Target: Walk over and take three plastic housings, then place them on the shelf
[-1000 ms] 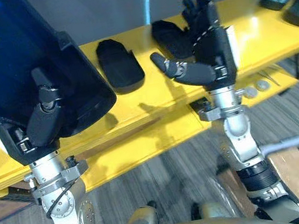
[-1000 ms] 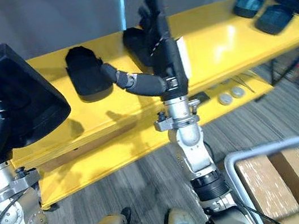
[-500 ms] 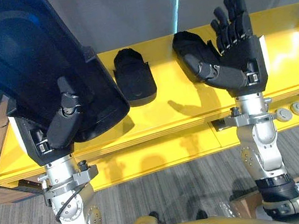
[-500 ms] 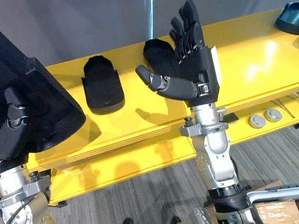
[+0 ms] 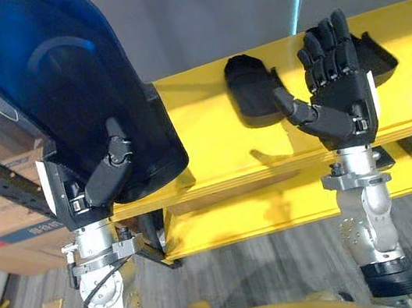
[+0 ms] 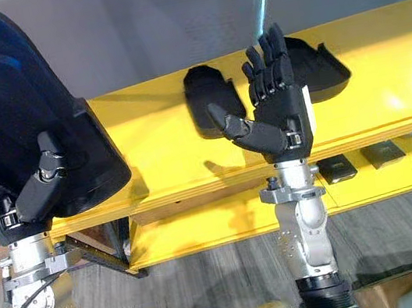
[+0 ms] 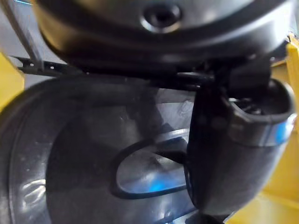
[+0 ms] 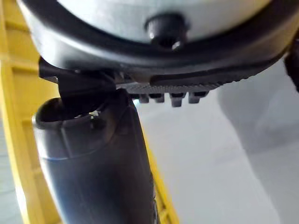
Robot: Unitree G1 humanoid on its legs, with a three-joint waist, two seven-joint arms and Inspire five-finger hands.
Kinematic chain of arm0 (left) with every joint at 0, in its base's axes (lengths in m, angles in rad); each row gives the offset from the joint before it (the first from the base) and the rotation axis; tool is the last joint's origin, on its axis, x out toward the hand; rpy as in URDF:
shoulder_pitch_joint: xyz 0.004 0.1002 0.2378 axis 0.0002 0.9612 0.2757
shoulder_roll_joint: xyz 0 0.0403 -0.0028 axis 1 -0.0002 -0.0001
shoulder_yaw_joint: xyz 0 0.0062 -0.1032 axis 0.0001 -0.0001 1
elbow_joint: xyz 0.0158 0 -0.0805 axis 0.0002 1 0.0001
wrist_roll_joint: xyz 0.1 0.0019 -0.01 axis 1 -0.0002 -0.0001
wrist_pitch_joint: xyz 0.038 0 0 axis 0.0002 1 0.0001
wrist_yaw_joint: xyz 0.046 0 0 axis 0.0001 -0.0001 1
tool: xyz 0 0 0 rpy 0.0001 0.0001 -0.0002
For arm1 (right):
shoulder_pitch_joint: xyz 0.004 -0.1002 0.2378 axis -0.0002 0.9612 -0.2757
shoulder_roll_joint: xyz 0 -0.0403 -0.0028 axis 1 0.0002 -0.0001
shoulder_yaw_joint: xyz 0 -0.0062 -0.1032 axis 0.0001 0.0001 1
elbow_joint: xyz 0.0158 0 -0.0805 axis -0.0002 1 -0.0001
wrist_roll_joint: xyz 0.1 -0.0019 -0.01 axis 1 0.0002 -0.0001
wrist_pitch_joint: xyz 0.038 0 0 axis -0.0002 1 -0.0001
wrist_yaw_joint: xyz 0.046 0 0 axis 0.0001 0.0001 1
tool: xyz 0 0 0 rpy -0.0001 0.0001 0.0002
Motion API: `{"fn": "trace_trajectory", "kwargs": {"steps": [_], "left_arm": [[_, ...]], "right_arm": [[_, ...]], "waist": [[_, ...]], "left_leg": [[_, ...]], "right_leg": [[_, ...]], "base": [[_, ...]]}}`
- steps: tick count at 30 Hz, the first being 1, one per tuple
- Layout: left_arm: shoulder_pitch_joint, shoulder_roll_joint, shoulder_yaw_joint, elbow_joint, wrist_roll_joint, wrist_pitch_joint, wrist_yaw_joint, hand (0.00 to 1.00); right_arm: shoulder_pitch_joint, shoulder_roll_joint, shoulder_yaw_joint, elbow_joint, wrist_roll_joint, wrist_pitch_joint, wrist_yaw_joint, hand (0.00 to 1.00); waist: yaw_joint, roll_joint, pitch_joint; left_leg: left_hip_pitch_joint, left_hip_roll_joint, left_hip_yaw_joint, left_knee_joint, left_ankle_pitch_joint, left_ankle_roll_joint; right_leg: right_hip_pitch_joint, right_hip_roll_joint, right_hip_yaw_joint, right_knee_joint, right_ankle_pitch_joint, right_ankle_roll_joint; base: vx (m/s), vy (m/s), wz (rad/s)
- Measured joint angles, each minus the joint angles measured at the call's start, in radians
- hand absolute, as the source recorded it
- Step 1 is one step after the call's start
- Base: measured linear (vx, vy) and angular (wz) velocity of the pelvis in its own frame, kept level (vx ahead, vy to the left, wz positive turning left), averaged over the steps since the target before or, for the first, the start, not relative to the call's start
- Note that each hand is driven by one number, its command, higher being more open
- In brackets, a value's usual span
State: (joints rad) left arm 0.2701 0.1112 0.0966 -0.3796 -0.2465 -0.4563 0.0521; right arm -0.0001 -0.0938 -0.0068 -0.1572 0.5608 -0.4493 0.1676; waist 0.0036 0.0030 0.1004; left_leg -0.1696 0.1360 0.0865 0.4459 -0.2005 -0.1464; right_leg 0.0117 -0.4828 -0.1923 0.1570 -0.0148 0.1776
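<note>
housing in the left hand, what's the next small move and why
Probably ease the left hand forward and lower its housing onto the bare stretch of the yellow shelf. Two other housings already lie there further right, and the open right hand holds nothing.

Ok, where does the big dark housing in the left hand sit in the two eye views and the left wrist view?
Left eye view: big dark housing upper left, left hand clamped on its lower end.
Right eye view: also upper left, above the thumb.
Left wrist view: its curved surface lies past the thumb.
Shared landmark: yellow shelf, beside the housing.
</note>
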Motion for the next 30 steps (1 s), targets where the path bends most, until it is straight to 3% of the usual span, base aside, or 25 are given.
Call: {"fn": "trace_trajectory", "kwargs": {"steps": [1, 2, 3, 4, 5, 6, 7, 13, 20, 26, 30], "left_arm": [[0.006, 0.003, 0.001, 0.000, -0.022, 0.000, -0.020, 0.00], [0.016, 0.001, 0.000, 0.001, -0.035, 0.004, -0.040, 0.00], [0.021, 0.005, 0.007, 0.001, -0.031, 0.009, -0.057, 0.00], [0.021, 0.006, 0.018, 0.001, -0.037, 0.010, -0.071, 0.00], [0.016, 0.009, 0.030, 0.001, -0.053, 0.014, -0.091, 0.00], [0.002, 0.011, 0.029, 0.001, -0.071, 0.023, -0.106, 0.00], [-0.025, 0.011, 0.013, 0.001, -0.066, 0.039, -0.102, 0.00], [-0.112, 0.025, -0.104, 0.013, 0.069, 0.151, -0.032, 0.00], [-0.117, 0.040, -0.118, 0.052, 0.084, 0.260, -0.056, 0.00], [-0.267, 0.118, -0.113, 0.330, 0.142, 0.327, 0.038, 0.00], [-0.373, 0.154, -0.103, 0.460, 0.133, 0.350, 0.098, 0.00]], "right_arm": [[0.008, 0.017, 0.003, 0.001, 0.001, 0.003, -0.003, 1.00], [0.033, 0.040, 0.012, 0.002, 0.002, 0.005, -0.007, 1.00], [0.055, 0.056, 0.029, 0.002, 0.000, 0.009, -0.008, 1.00], [0.060, 0.060, 0.041, 0.002, -0.003, 0.011, -0.007, 1.00], [0.062, 0.058, 0.058, 0.001, -0.007, 0.011, 0.000, 1.00], [0.061, 0.053, 0.058, -0.009, -0.009, 0.010, 0.003, 1.00], [0.058, 0.039, 0.047, -0.024, -0.043, 0.009, 0.001, 1.00], [0.060, -0.009, -0.011, -0.021, -0.044, 0.043, 0.000, 1.00], [0.055, -0.072, -0.023, -0.055, -0.042, 0.070, 0.031, 1.00], [0.047, -0.119, -0.020, -0.055, -0.029, 0.136, 0.110, 1.00], [0.039, -0.149, 0.009, -0.050, -0.024, 0.161, 0.138, 1.00]], "waist": [[0.010, -0.008, 0.003], [0.027, -0.011, 0.004], [0.033, -0.004, 0.008], [0.033, -0.007, 0.005], [0.020, -0.011, 0.002], [0.012, -0.011, 0.001], [0.007, -0.009, -0.005], [-0.032, 0.025, -0.013], [-0.035, 0.031, -0.015], [-0.039, 0.054, -0.014], [-0.043, 0.042, -0.001]], "left_leg": [[-0.005, 0.001, 0.006, 0.018, -0.013, 0.008], [-0.007, 0.018, 0.020, 0.040, -0.033, 0.024], [0.005, 0.033, 0.040, 0.021, -0.037, 0.050], [0.012, 0.038, 0.046, 0.003, -0.030, 0.059], [0.025, 0.041, 0.048, -0.041, -0.008, 0.068], [0.035, 0.040, 0.044, -0.075, 0.011, 0.069], [0.027, 0.018, 0.043, -0.106, 0.046, 0.055], [0.021, 0.000, -0.041, -0.207, 0.129, 0.035], [0.101, 0.020, -0.045, -0.376, 0.225, 0.019], [0.106, 0.029, -0.032, -0.455, 0.282, 0.022], [0.106, 0.030, -0.021, -0.461, 0.297, 0.017]], "right_leg": [[0.003, 0.004, -0.020, -0.011, 0.042, -0.011], [0.000, 0.014, -0.067, -0.026, 0.149, 0.002], [-0.008, 0.031, -0.122, -0.026, 0.192, -0.014], [-0.023, 0.051, -0.137, 0.007, 0.165, -0.019], [-0.032, 0.112, -0.133, 0.037, 0.084, -0.008], [-0.027, 0.161, -0.126, 0.023, 0.032, 0.003], [-0.009, 0.213, -0.102, -0.061, 0.017, -0.009], [0.024, 0.236, -0.097, -0.111, 0.036, -0.004], [0.031, 0.265, -0.071, -0.100, 0.000, -0.039], [-0.044, 0.275, -0.029, -0.029, -0.040, -0.054], [-0.082, 0.274, 0.001, 0.013, -0.036, -0.048]], "base": [[-0.08, 0.428, -0.41], [-0.07, 0.351, -0.45], [-0.08, 0.383, -0.44], [-0.03, 0.189, -0.27], [0.05, 0.052, -0.07], [0.08, 0.037, 0.02], [0.07, 0.024, 0.22], [0.03, 0.013, 0.41], [-0.03, -0.048, 0.07], [-0.07, -0.021, -0.04], [-0.03, -0.005, -0.12]]}}
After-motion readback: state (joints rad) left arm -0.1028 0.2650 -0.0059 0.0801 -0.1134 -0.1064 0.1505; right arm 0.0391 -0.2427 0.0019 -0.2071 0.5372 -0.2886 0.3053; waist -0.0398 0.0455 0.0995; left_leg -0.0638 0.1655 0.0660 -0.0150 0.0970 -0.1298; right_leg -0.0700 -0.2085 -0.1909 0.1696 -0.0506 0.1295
